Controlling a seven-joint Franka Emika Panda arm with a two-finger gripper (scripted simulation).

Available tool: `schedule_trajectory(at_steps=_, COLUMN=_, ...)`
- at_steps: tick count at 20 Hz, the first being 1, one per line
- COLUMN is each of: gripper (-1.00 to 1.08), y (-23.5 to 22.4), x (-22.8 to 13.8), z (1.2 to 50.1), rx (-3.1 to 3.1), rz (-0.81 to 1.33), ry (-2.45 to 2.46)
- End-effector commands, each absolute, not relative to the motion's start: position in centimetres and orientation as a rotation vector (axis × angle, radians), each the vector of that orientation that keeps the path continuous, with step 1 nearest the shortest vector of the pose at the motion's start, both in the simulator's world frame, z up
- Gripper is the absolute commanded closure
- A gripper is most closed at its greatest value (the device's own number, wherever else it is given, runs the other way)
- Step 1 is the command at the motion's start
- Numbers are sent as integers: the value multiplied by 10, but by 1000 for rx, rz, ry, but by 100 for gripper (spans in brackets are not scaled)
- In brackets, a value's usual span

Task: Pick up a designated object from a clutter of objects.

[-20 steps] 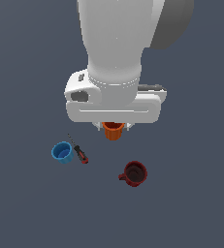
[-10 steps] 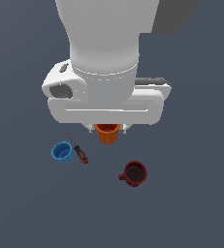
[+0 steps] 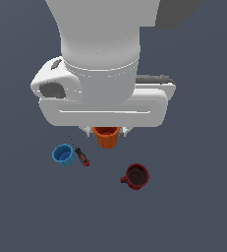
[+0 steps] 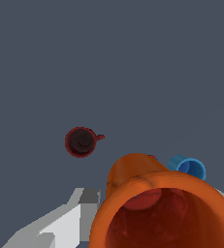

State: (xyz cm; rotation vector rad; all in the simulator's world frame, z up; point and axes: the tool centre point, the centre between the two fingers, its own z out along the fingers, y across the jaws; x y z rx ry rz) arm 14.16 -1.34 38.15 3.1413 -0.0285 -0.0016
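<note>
The small orange cup [image 3: 106, 137] hangs just under the white hand, held between the fingers of my gripper [image 3: 108, 132], which is shut on it. In the wrist view the orange cup [image 4: 152, 203] fills the near field with its mouth toward the camera, and a grey finger [image 4: 60, 225] shows beside it. The rest of the clutter lies well below on the grey floor: a blue cup [image 3: 63, 155], a red-and-black screwdriver [image 3: 80, 155] and a dark red handled mug [image 3: 136, 176]. The hand hides most of the fingers in the exterior view.
The wrist view shows the dark red mug [image 4: 81, 142] and the blue cup [image 4: 189, 167] small and far beneath the held cup. The bulky white arm [image 3: 100, 59] covers the upper middle of the exterior view. The floor [image 3: 193, 206] is plain dark grey.
The arm has risen toward the exterior camera and looks larger, carrying the orange cup with it. The blue cup, screwdriver and mug have stayed put.
</note>
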Motion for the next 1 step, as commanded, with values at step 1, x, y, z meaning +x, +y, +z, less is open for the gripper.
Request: schedule_trajectory(at_steps=1, gripper=108, y=-14, x=142, z=383, rx=3141, rz=0, ry=-28)
